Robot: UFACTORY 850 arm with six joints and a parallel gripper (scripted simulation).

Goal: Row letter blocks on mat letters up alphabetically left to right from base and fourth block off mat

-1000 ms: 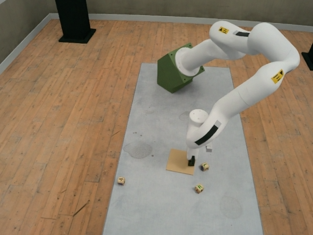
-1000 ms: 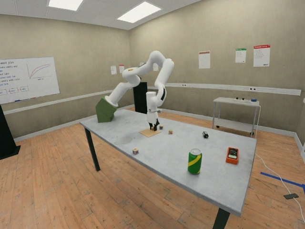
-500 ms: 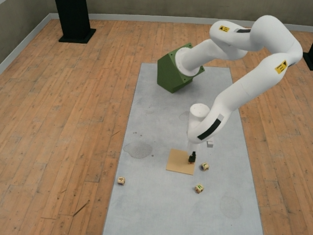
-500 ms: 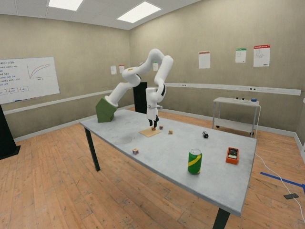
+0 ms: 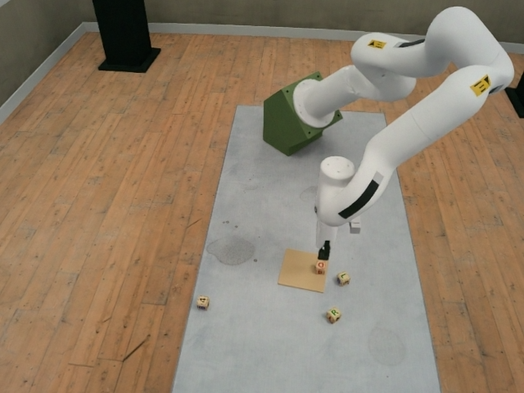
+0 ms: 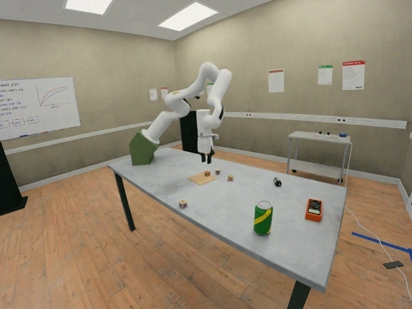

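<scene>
A tan mat (image 5: 295,270) (image 6: 197,179) lies on the grey table (image 5: 262,203) (image 6: 232,206). A block with a red letter on top (image 5: 320,267) (image 6: 207,173) stands on the mat near its right edge. My gripper (image 5: 323,252) (image 6: 206,158) hangs a little above this block, open and empty. A block with a green L (image 5: 343,277) (image 6: 217,171) sits just off the mat beside it. A block with a green R (image 5: 333,314) (image 6: 230,177) lies farther off the mat. A block showing a 4 (image 5: 203,301) (image 6: 182,203) sits at the table's edge, well apart from the others.
My green base (image 5: 287,127) (image 6: 142,148) stands at one end of the table. A green can (image 6: 262,217), an orange device (image 6: 313,210) and a small black object (image 6: 277,181) are at the other end. A grey cart (image 6: 317,152) stands by the wall.
</scene>
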